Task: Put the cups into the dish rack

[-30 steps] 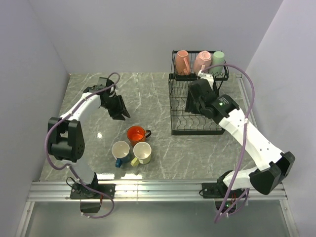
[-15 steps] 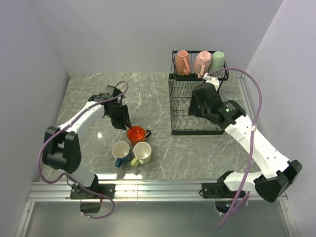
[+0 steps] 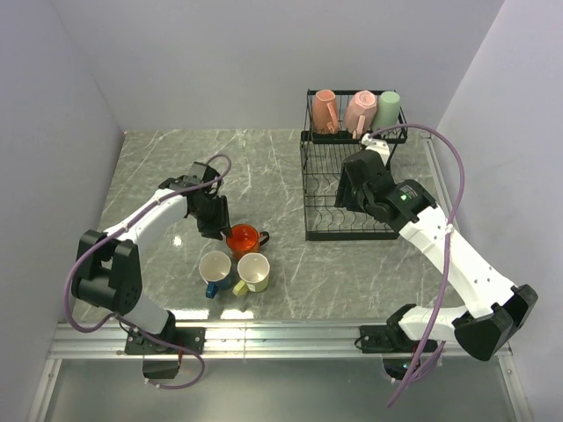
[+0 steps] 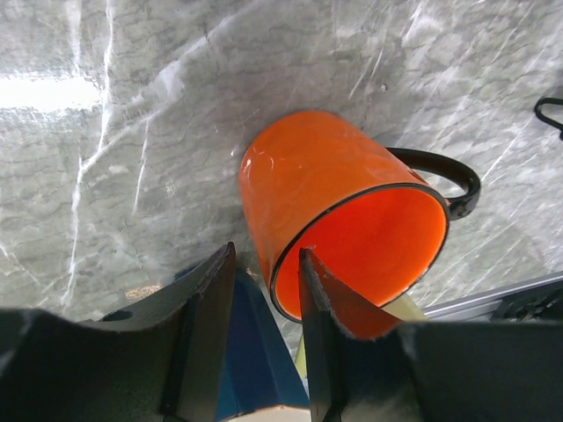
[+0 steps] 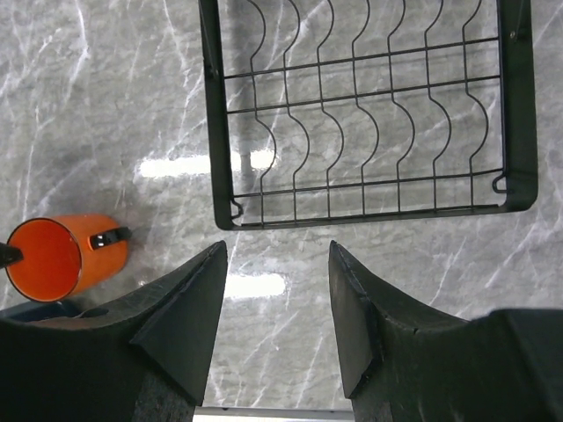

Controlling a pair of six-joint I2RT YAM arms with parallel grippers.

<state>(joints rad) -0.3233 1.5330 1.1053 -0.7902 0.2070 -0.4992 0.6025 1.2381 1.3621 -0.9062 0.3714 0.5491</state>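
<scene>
A grey, white-veined marble table (image 3: 264, 167), glossy enough to throw back lamp glare, lies under both pincers. The black wire dish rack (image 3: 347, 236) stands just beyond the right pincer (image 5: 277, 251), whose dark wedge-shaped fingers are spread wide and hold nothing. Past their tips lies the rack's lower shelf of wavy slotted wires, its far part cut off in that wrist view. Farther beyond, the smaller upper basket (image 3: 310, 114) holds a pink mug (image 3: 325, 109), a second pink mug (image 3: 358, 109) and a pale green mug (image 3: 389, 105) side by side; how they sit is hard to make out. A lilac cable (image 3: 453, 176) loops over the right arm. The glazed orange mug (image 4: 334, 202), orange inside too, with a black rim and black loop handle, sits right at the left pincer (image 4: 266, 253). One finger is outside its wall and the other over its mouth, with the rim in the narrow gap between; I cannot tell whether they pinch it. On the near side of that pincer, the blue mug (image 3: 214, 266) and pale yellow mug (image 3: 253, 271) crowd against the orange one. In the wrist view they are mostly hidden behind the fingers.
</scene>
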